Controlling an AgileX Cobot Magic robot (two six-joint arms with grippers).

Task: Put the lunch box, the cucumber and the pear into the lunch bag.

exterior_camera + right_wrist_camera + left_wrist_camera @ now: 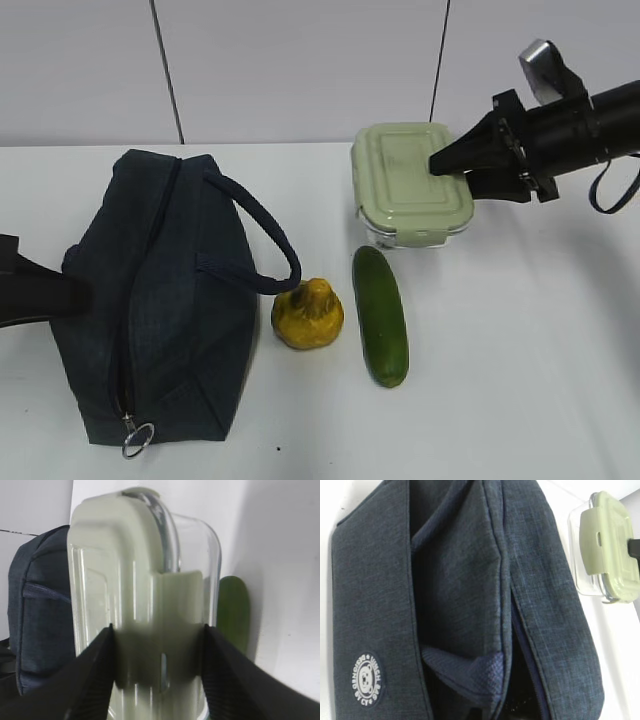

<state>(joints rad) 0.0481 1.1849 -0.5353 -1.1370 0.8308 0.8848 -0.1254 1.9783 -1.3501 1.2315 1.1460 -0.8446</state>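
lunch bag (160,300) as landmark: a dark navy fabric bag lying on a white table (520,380), its black top zipper (128,350) running along the upper face and ending in a metal ring pull (137,438) at the near end. one loop handle (255,240) arches off the bag's right side toward the pear (308,314). pear, squat and yellow-orange with brownish blotches, sits just right of the bag, below the handle loop. cucumber (381,315), dark green and straight, lies just right of the pear, parallel to the bag's long axis. lunch box (410,182), clear with a pale sage-green clip-on lid, is held farther back and to the right of the bag, beyond the cucumber's far end.

right gripper (452,165) reaches in from the far side of the bag, its black fingers (90,680) set on either side of the lunch box at the lid's side clip; the right wrist view shows the fingers pressed against both faces of the box, pinching it. the box is held above the table.

left gripper (70,295) sits at the bag's left edge, only a dark arm shape visible in the exterior view; its tips are pressed together. the left wrist view looks down the bag's side, where a round white logo patch (368,678) is sewn on, with the lunch box beyond the bag's far edge.
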